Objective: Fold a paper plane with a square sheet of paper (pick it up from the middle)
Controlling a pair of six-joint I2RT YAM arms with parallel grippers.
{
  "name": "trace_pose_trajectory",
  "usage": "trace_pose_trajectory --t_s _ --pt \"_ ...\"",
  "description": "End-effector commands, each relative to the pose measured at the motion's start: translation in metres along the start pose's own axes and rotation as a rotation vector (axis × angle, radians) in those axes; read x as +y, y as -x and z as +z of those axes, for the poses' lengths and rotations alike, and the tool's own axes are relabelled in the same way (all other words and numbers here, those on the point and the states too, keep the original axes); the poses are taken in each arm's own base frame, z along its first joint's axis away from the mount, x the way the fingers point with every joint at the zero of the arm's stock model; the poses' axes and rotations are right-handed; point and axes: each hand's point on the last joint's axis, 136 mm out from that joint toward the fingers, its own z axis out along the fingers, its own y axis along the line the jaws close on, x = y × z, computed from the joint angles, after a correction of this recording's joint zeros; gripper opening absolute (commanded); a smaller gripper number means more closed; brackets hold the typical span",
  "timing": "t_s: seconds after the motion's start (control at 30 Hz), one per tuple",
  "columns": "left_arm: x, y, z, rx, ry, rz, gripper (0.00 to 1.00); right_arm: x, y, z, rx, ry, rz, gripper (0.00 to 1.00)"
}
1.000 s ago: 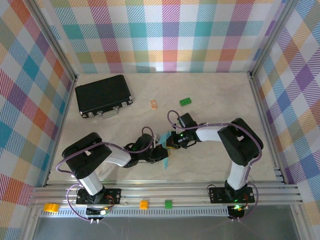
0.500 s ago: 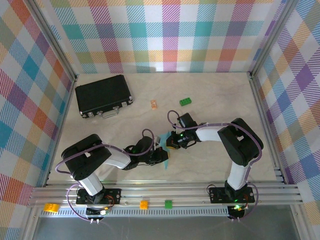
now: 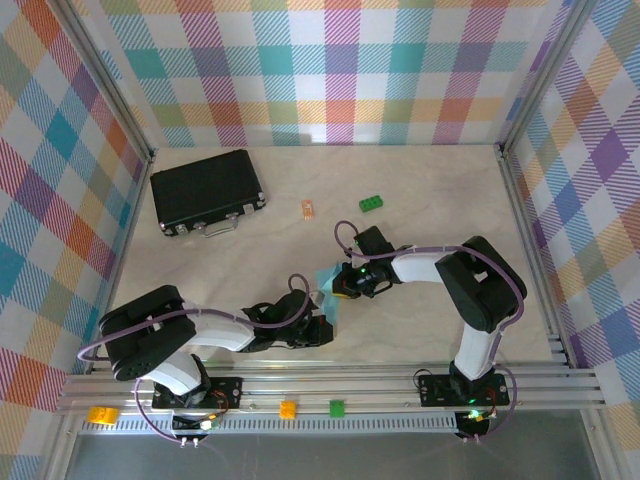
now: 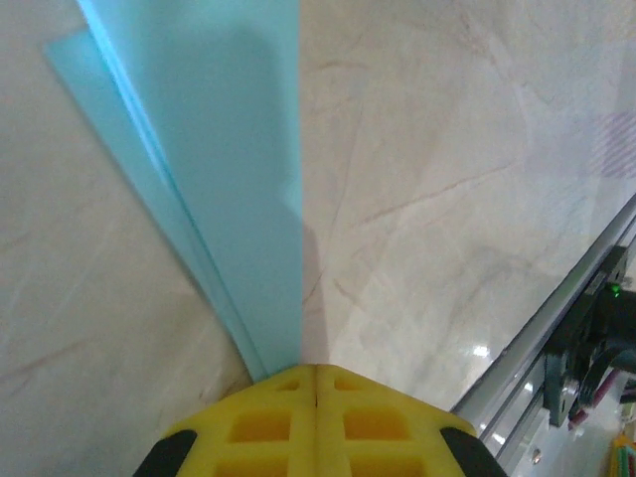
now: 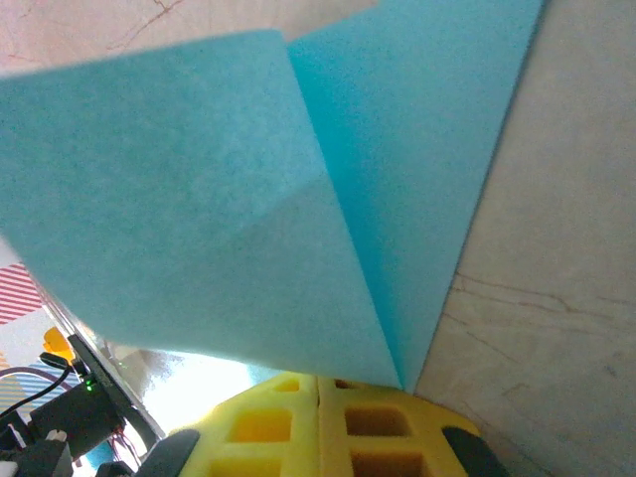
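Progress around halfway, judging by the layers: holding the paper sheet [image 4: 229,149] and pressing its crease, mid-table, at 7 o'clock from the green brick [image 3: 371,203]. Pressing along its tapered end with the left gripper [image 4: 316,372], fingers pressed together. Nipping a folded corner in the right gripper [image 5: 318,382], likewise closed. Showing 1 long crease and overlapped flaps; lacking wings and a finished dart shape.

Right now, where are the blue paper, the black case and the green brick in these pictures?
Blue paper [image 4: 229,149]: left wrist view, on its flat top layer.
Black case [image 3: 205,188]: top external view, middle of its lid.
Green brick [image 3: 371,203]: top external view, on its top face.
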Motion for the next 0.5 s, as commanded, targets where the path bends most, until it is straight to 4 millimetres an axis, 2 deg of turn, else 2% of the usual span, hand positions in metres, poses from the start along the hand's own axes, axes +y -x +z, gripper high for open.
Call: trace_pose_trajectory --t_s 0.0,0.1,0.2,0.33,0.47 --pt "0.030 -0.035 -0.005 0.117 0.105 0.005 0.00 -0.065 -0.022 0.010 0.043 -0.230 0.125 0.05" --pt "0.016 -0.029 -0.012 0.082 0.066 0.028 0.00 -0.064 -0.023 0.010 0.043 -0.228 0.133 0.04" --pt "0.006 -0.017 -0.027 -0.003 0.031 0.040 0.00 -0.063 -0.022 0.009 0.038 -0.221 0.145 0.04" --pt "-0.003 0.005 -0.052 -0.123 0.014 0.038 0.00 -0.060 -0.023 0.011 0.034 -0.196 0.172 0.05" --pt "-0.019 0.034 -0.063 -0.171 -0.042 0.008 0.00 -0.057 -0.024 0.010 0.021 -0.167 0.202 0.05"
